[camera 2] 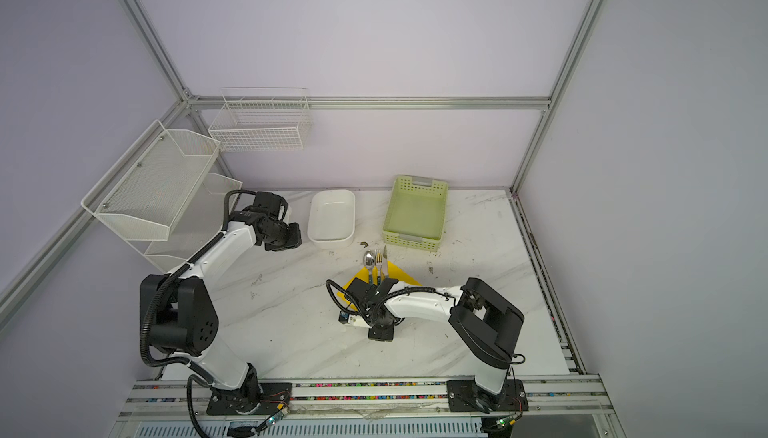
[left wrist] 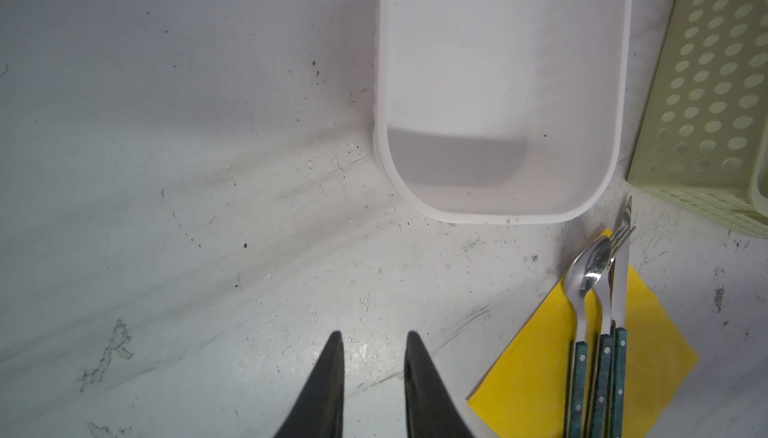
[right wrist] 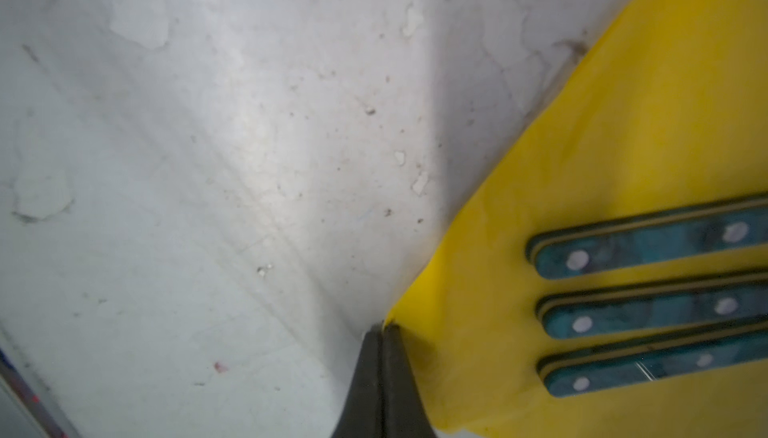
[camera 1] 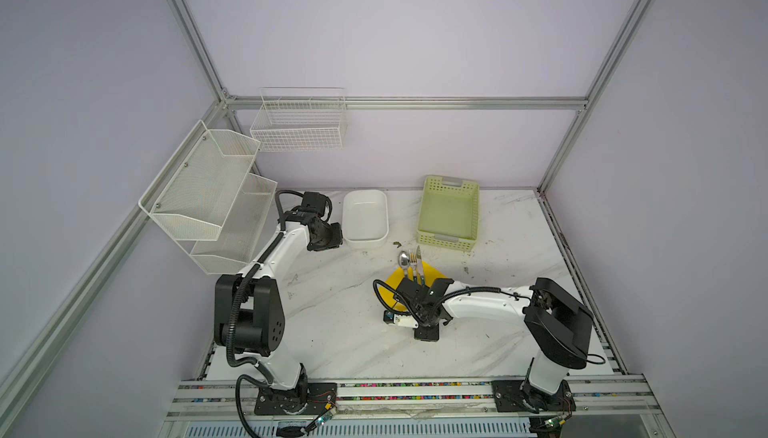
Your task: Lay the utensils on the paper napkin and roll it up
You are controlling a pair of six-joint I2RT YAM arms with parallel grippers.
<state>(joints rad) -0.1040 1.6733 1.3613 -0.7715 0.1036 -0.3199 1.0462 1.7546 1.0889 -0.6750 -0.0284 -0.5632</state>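
Note:
The yellow paper napkin (camera 1: 430, 270) lies on the marble table, near the middle, in both top views. On it, side by side, rest the utensils (camera 1: 412, 263): spoon, fork and knife with teal handles (right wrist: 648, 311), their metal heads reaching past the napkin's far corner. My right gripper (right wrist: 382, 328) is shut on the napkin's near edge (right wrist: 415, 315), just beside the handle ends, and the paper curls up at the pinch. My left gripper (left wrist: 374, 338) hovers open and holds nothing, over bare table beside the white tub, well left of the napkin (left wrist: 536, 369).
A white tub (camera 1: 365, 245) and a pale green perforated basket (camera 1: 446, 240) stand behind the napkin at the back of the table. White mesh racks (camera 1: 199, 191) hang on the left wall, and a white wire basket on the back wall. The right arm's wrist (camera 1: 419, 299) covers the napkin's near half.

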